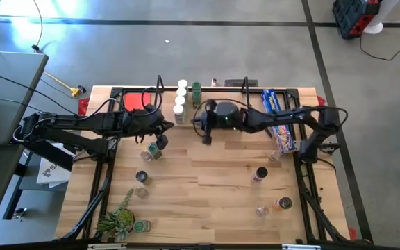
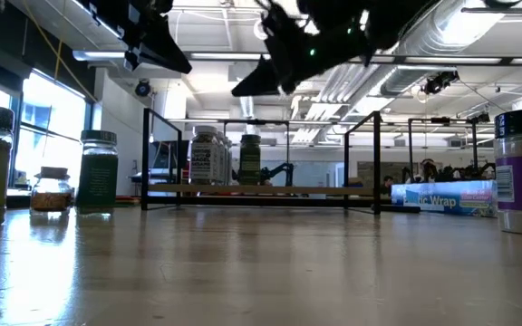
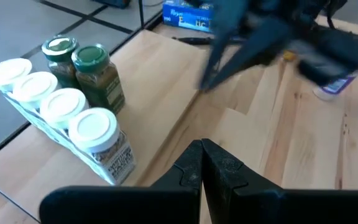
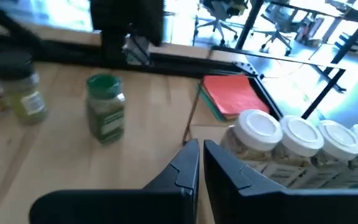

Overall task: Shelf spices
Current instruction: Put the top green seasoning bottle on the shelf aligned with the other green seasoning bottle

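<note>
The shelf (image 1: 207, 89) runs along the table's far edge. On its board stand four white-topped spices (image 1: 180, 97) in a row and two green-topped spices (image 1: 196, 91), also seen in the left wrist view (image 3: 73, 109) and the low view (image 2: 208, 158). My left gripper (image 1: 166, 127) hovers shut and empty just near of the row; its fingers (image 3: 202, 163) touch each other. My right gripper (image 1: 205, 138) hangs shut and empty above the table, right of the row, with the white tops (image 4: 278, 134) beside its fingers (image 4: 201, 157).
Loose jars stand on the table: a green-topped one (image 4: 106, 107) by the left gripper, others at the near left (image 1: 142, 184) and right (image 1: 261, 173). A blue box (image 1: 278, 118) lies at the right, a red square (image 4: 234, 93) by the shelf's left end, and a plant (image 1: 117, 221) at the near left corner.
</note>
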